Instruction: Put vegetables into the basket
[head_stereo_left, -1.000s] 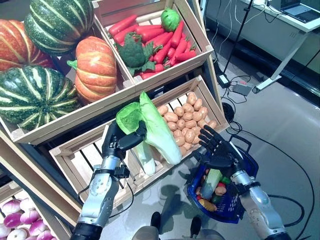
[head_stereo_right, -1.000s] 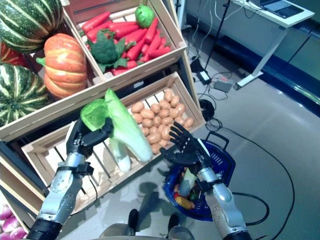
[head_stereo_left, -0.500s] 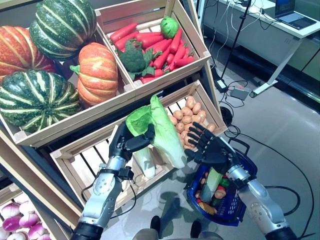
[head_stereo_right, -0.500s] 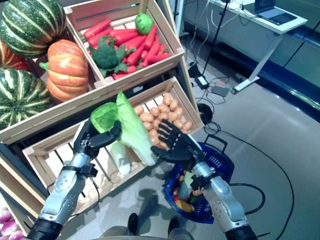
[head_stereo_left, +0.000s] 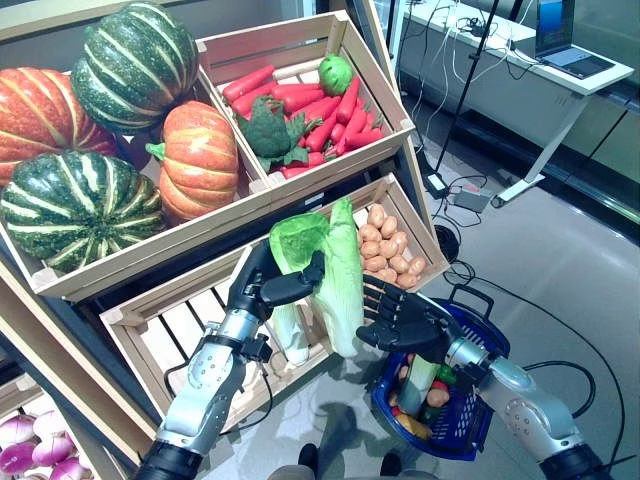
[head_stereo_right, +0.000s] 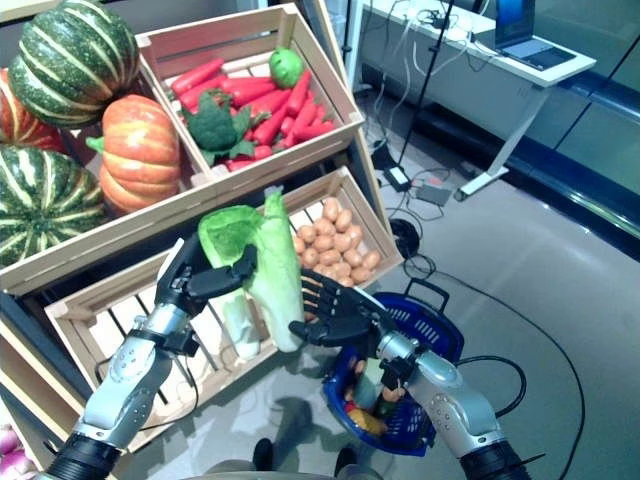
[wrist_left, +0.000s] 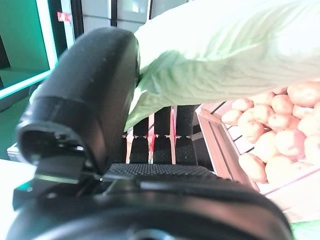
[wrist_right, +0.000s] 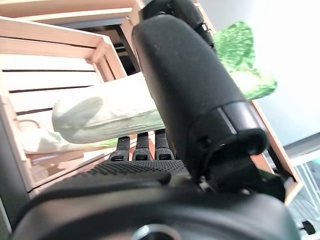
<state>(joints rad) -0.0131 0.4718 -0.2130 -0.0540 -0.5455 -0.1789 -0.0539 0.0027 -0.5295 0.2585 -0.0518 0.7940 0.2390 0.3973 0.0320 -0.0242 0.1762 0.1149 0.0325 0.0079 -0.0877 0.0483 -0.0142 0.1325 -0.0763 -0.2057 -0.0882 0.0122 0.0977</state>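
A glossy grey floor (head_stereo_left: 570, 250) fills the right of the frame, with a white desk (head_stereo_left: 530, 85) at upper right. Slatted wooden crates hold ribbed pumpkins (head_stereo_left: 200, 160), carrots (head_stereo_left: 320, 95) and potatoes (head_stereo_left: 390, 255). At centre, the left hand (head_stereo_left: 262, 288) clasps a long, pale, crinkled cabbage (head_stereo_left: 335, 275); the right hand (head_stereo_left: 400, 322), fingers spread, meets its lower end above the blue basket (head_stereo_left: 470, 425) of vegetables.

The left hand (wrist_left: 150, 200) fills the near part of the view, its thumb (wrist_left: 85, 105) curled against a pale green cabbage (wrist_left: 225, 55) that spreads across above the fingers (wrist_left: 162, 135). Past the hand, a heap of potatoes (wrist_left: 275, 135) lies in a wooden crate (wrist_left: 220, 142).
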